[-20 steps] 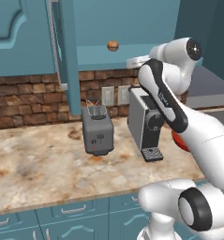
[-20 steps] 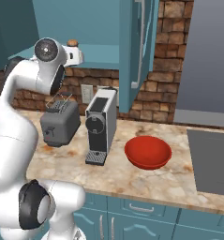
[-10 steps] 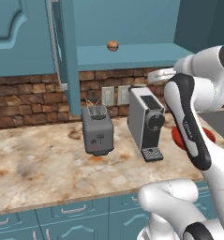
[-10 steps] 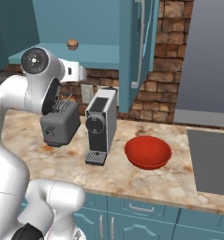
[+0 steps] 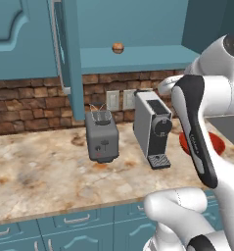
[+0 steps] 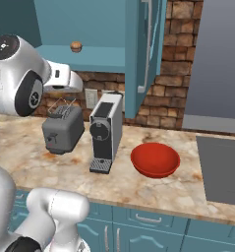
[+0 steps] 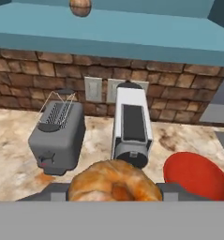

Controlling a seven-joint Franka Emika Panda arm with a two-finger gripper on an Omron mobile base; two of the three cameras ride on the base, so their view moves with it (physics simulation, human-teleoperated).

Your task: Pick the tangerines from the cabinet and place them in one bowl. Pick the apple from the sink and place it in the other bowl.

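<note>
A baked good (image 7: 114, 181) is clamped in the jaws, bottom centre of the hand view. A bun (image 5: 118, 47) is seen on the cabinet shelf (image 5: 138, 58), top centre; the red bowl (image 6: 155, 159) sits centre-right on the surface (image 6: 25, 147).

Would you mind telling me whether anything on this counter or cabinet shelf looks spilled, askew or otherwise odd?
Nothing looks spilled or damaged. The toaster and coffee machine stand upright on the counter, the red bowl sits level and empty, and one bun rests on the open cabinet's shelf. A baked good is held between the pincer fingers.
</note>
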